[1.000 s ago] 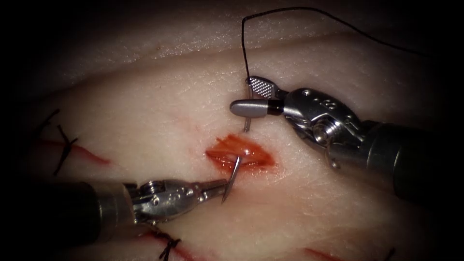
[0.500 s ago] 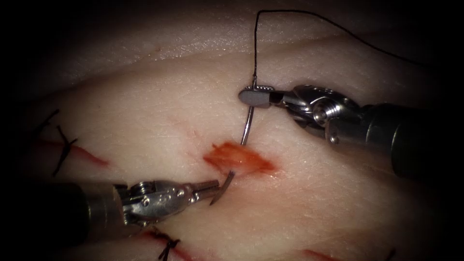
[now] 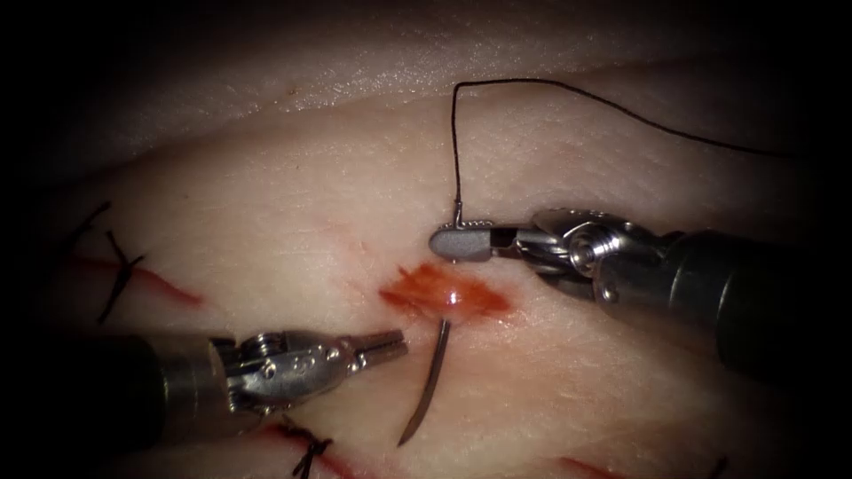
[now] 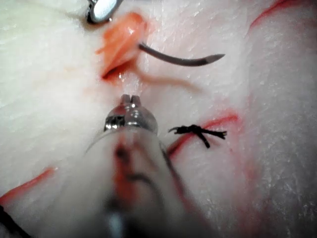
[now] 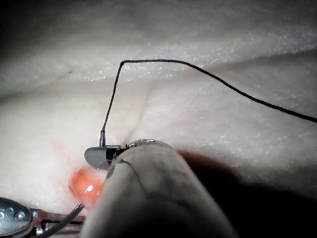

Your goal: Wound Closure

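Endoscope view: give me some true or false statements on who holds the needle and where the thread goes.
1. The right pincer grips the needle at its thread end. True.
2. The left pincer holds the needle's point. False: it holds nothing, and the point lies free beside it.
3. The needle is in the tissue, with its point end coming out at the cut. True.
4. The thread trails off to the view's left. False: it rises from the needle, then runs right.
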`<state>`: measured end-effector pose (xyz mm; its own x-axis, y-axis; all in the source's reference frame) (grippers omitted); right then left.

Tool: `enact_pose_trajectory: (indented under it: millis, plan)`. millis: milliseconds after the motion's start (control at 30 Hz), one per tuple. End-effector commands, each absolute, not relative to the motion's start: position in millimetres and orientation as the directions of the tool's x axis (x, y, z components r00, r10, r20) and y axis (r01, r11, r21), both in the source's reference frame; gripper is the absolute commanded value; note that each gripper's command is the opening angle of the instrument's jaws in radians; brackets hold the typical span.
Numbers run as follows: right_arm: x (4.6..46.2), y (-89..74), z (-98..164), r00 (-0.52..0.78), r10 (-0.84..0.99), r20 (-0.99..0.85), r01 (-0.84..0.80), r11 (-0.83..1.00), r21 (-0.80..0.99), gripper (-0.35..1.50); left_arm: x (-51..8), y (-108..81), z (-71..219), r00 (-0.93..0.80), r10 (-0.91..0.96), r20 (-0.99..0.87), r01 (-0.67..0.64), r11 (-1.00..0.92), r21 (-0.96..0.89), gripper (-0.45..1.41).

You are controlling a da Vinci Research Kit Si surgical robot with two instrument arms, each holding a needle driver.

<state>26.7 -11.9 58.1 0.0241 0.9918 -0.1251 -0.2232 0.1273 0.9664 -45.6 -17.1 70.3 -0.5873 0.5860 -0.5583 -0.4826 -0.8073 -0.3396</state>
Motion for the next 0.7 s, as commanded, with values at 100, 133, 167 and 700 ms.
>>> enact_pose_trajectory:
  millis: [100,133,167,700]
  plan:
    - [25.2,-9.1,58.2,-0.052,0.982,-0.183,-0.219,0.167,0.961,0.88,-46.3,-16.9,69.7,-0.601,0.517,-0.61,-0.418,-0.853,-0.313,0.1]
    - [24.6,-8.6,58.2,-0.061,0.98,-0.191,-0.224,0.173,0.959,0.96,-46.3,-16.7,69.5,-0.601,0.492,-0.63,-0.396,-0.868,-0.3,0.1]
    - [24.0,-8.1,58.1,-0.071,0.978,-0.194,-0.222,0.174,0.959,1.01,-46.2,-16.5,69.3,-0.594,0.471,-0.652,-0.38,-0.879,-0.288,0.1]
    - [17.2,-6.8,58.4,-0.144,0.961,-0.238,-0.207,0.206,0.956,1.11,-47.1,-14.9,68.9,-0.515,0.128,-0.848,-0.056,-0.992,-0.116,0.31]
